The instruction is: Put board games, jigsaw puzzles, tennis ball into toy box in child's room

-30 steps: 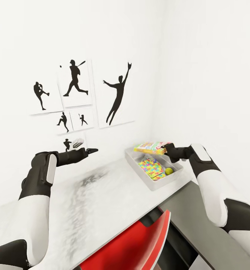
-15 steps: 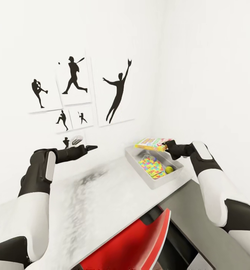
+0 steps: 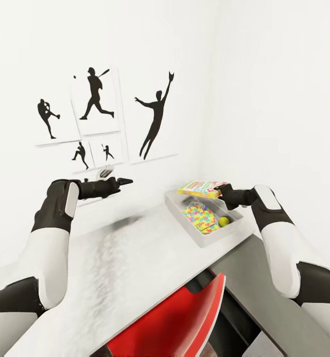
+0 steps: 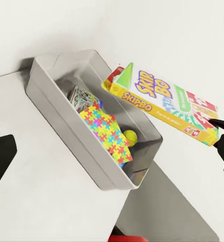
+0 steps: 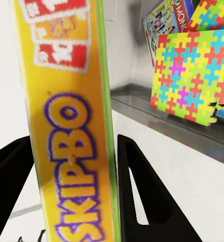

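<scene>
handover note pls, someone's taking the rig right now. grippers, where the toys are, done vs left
Right gripper: shut on the Skip-Bo board game, held above the far end of the toy box, not yet released.
Left gripper: holds nothing, hovering over the table; open or shut unclear.
In the toy box: jigsaw puzzle, tennis ball, and other printed game boxes at the far end; how many games and puzzles is hard to tell.
Left: lower the Skip-Bo game into the box, release, then check that all three games and both puzzles are inside.
</scene>
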